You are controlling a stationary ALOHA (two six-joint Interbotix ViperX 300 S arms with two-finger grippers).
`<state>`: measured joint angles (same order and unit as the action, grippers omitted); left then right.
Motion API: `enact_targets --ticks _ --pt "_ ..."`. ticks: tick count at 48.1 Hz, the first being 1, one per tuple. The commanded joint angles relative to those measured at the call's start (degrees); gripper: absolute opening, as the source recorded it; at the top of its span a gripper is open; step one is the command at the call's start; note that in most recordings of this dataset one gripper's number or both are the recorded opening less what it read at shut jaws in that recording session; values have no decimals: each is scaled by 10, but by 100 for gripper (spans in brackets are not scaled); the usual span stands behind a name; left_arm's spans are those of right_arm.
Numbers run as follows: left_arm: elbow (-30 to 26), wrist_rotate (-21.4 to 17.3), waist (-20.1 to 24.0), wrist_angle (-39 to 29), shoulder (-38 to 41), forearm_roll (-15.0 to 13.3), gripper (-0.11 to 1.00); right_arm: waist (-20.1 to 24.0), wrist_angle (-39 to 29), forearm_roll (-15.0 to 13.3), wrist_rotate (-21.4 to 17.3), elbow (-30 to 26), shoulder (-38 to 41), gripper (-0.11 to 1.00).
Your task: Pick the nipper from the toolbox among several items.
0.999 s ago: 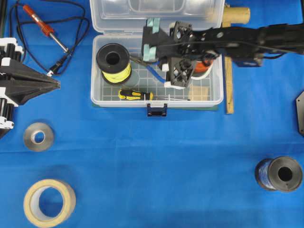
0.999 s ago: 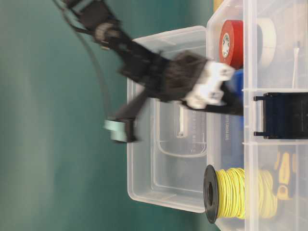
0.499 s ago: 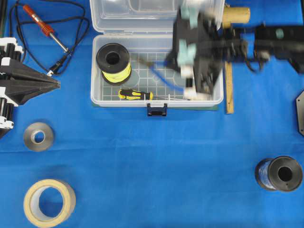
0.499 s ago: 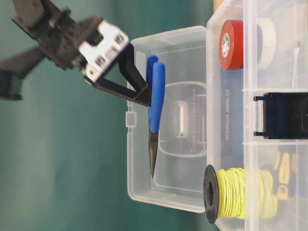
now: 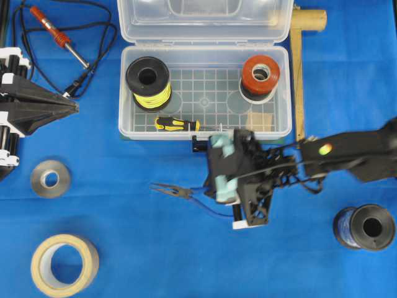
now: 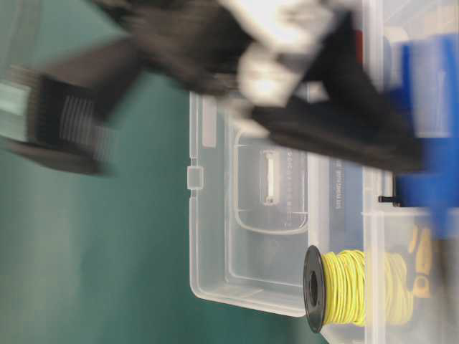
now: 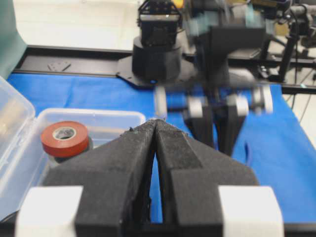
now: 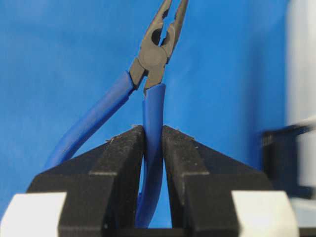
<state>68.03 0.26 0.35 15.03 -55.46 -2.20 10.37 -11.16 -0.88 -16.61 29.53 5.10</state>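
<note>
The nipper [image 5: 177, 191], with dark pointed jaws and blue handles, hangs over the blue cloth in front of the toolbox [image 5: 205, 134], its tips pointing left. My right gripper [image 5: 218, 197] is shut on one blue handle. In the right wrist view the pads [image 8: 131, 148] pinch that handle [image 8: 153, 113], and the other handle splays off to the left. My left gripper [image 5: 74, 110] rests shut and empty at the table's left edge, its tips [image 7: 156, 122] touching. The table-level view shows the right arm only as a blur before the toolbox lid [image 6: 244, 236].
Inside the toolbox are a yellow wire spool [image 5: 148, 81], red tape [image 5: 260, 73] and a yellow-and-black screwdriver [image 5: 177, 124]. A soldering iron [image 5: 56, 34] lies back left. A metal ring [image 5: 50, 178] and masking tape [image 5: 64, 264] sit front left. A dark spool [image 5: 365, 228] is front right.
My right gripper lifted the nipper out of the toolbox and carried it forward over the front wall to the cloth in front. The left arm has not moved.
</note>
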Motion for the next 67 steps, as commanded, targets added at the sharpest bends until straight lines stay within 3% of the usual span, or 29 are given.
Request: enact_targets --ticks 1,12,23,26,33,37,43,56,67 --pt "-5 1 3 3 2 -1 0 0 12 1 -20 -11 21 13" --pt "-4 4 3 1 2 0 0 0 29 1 -56 -9 73 13" --pt "-4 4 3 0 2 -1 0 0 24 2 -65 -9 76 14" --pt "-4 4 2 0 2 -1 0 0 17 1 -65 -11 76 27" --pt "-4 4 2 -3 2 -1 0 -4 -10 -4 -63 -14 58 72" --pt "-4 4 3 -5 1 -1 0 -6 -23 -9 -63 -11 30 85" --pt "-4 5 3 -7 2 -1 0 -9 -46 -31 -62 -1 -38 79" --pt "-4 5 2 -8 2 -2 0 -18 -76 -107 -63 30 -188 80" --pt "-4 5 3 -11 2 -2 0 -71 -72 -124 -63 105 -300 80"
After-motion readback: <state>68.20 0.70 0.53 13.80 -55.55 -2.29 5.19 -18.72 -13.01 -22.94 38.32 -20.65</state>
